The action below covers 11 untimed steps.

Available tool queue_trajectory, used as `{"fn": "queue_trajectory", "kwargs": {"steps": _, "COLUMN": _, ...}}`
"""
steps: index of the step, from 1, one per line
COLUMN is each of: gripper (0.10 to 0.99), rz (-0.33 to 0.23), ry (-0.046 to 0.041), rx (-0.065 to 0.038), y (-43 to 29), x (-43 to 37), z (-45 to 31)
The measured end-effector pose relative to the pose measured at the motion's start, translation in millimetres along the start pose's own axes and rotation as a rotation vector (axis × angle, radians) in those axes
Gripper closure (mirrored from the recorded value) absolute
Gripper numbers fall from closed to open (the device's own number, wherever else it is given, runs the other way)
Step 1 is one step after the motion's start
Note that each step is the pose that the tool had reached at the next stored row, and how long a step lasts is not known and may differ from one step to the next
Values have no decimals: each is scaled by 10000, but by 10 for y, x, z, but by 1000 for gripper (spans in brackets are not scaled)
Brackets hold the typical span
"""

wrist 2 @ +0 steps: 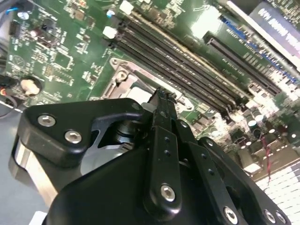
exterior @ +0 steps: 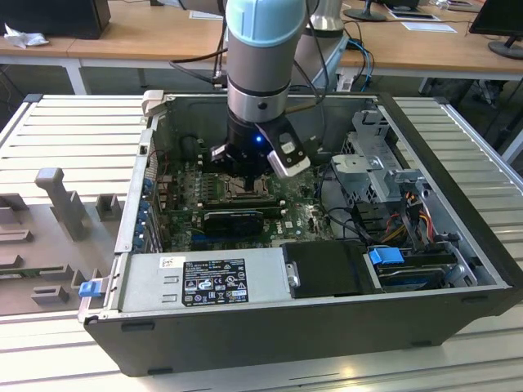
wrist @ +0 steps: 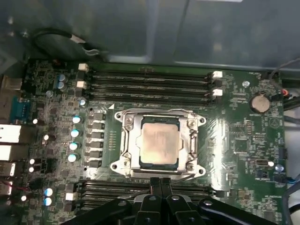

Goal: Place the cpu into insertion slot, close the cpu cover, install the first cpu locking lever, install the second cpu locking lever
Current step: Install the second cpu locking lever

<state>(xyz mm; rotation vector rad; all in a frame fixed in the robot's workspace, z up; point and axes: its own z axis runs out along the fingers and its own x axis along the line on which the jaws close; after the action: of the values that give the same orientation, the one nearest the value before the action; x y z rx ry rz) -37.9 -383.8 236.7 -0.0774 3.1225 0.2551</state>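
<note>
The cpu (wrist: 160,142) sits in the insertion slot (wrist: 140,165), the cpu cover (wrist: 133,140) down around it; the claw (wrist: 161,180), clenched and empty, hovers beside, apparently at the locking-lever step.

- Wooden desks (exterior: 122,37) run across the top of the exterior view, with white legs.
- Pale ribbed work surface (exterior: 73,131) fills the left and right of the frame.
- Papers (exterior: 429,26) lie upper right, near a dark monitor stand (exterior: 507,45).
</note>
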Motion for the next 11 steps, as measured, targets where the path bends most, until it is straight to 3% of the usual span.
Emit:
{"fn": "queue_trajectory", "kwargs": {"steps": 4, "gripper": 980, "rz": -40, "ry": 0, "rx": -98, "y": -15, "x": 107, "z": 37}}
{"fn": "queue_trajectory", "kwargs": {"steps": 9, "gripper": 980, "rz": -102, "ry": 10, "rx": -158, "y": -46, "x": 149, "z": 158}}
{"fn": "queue_trajectory", "kwargs": {"steps": 11, "gripper": 980, "rz": -125, "ry": 7, "rx": -268, "y": -69, "x": 195, "z": 170}}
